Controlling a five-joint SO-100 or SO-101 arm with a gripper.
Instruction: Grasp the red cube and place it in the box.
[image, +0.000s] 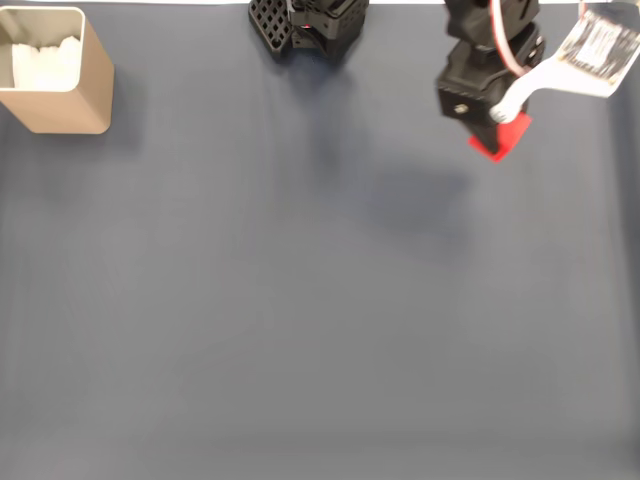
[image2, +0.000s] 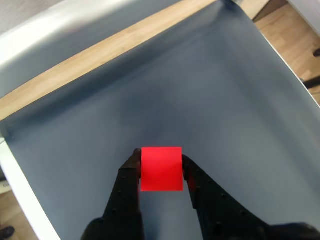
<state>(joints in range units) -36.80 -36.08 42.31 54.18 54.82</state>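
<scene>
Red cube (image2: 161, 168) sits clamped between the two black fingers (image2: 129, 182) of the gripper (image2: 161, 172) in the wrist view; each finger presses a side face, and the cube's upper face is fully exposed and matte. Below it lies the dark grey-blue mat (image2: 210, 100), with a strip of light wood beyond the mat's far edge. In the fixed view the gripper (image: 497, 135) is near the upper right of the mat (image: 320, 320), and the cube (image: 503, 138) shows as a red wedge jutting from under the black gripper body, beside a white part of the arm. Whether the cube touches the mat cannot be told from either view. Box (image: 52, 68), beige with white inside, stands upright at the upper left corner of the mat, well apart from cube and gripper.
</scene>
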